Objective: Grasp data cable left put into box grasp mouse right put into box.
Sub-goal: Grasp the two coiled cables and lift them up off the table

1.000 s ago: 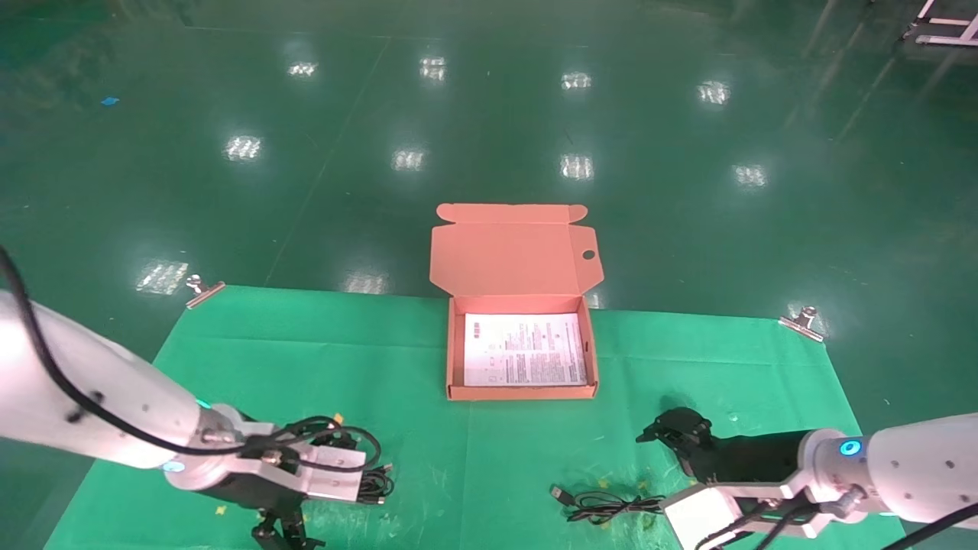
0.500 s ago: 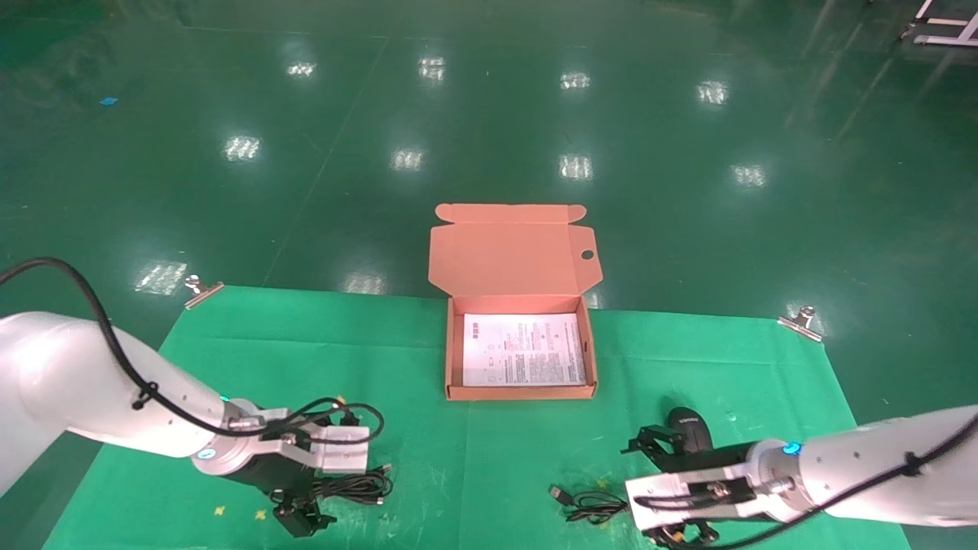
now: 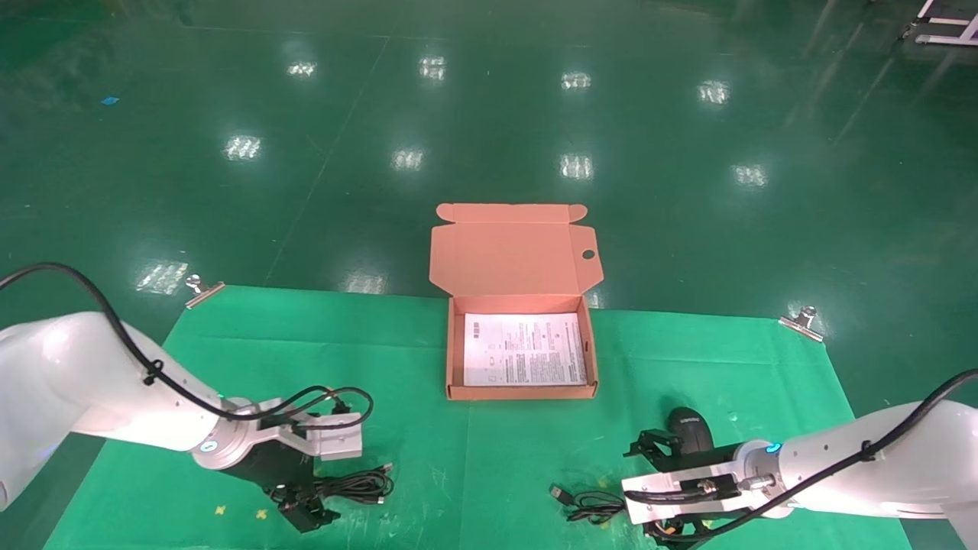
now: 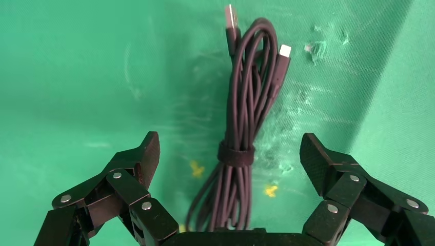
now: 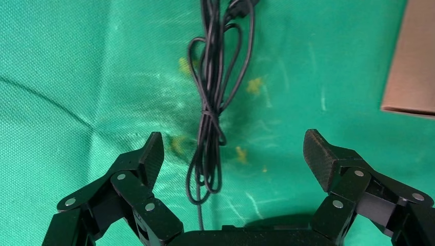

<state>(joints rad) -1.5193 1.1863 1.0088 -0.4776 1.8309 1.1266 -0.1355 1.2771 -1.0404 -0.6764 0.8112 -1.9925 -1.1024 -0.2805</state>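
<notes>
- Green cloth (image 3: 229, 351) clipped over the table, glossy green floor behind. Box (image 3: 451, 359) sits mid-cloth, far side, lid flap open away from the robot, only a white printed sheet (image 3: 523, 359) inside.
- Data cable (image 3: 359, 485) lies near-left on the cloth, bundled with a strap around its middle; both plugs at the end pointing away from the left gripper (image 4: 228, 154).
- Left gripper is low over the bundle, fingers (image 4: 138, 159) spread wide, one each side of the strap, not touching the cable. Straddling the strap makes sense: one pinch should take every loop.
- Mouse (image 3: 688, 424) sits near-right on the cloth, partly hidden by the right arm. Its thin cord (image 5: 210, 107) is coiled and tied just beside it, toward the centre.
- Right gripper (image 5: 233, 154) is also spread, nothing held. Wrist view shows it lined up over the cord, with the mouse body only a dark edge at the palm.
- Judgement: both arms at pre-grasp, nothing boxed yet. The right looks off target: closing here could catch cord, not mouse.
</notes>
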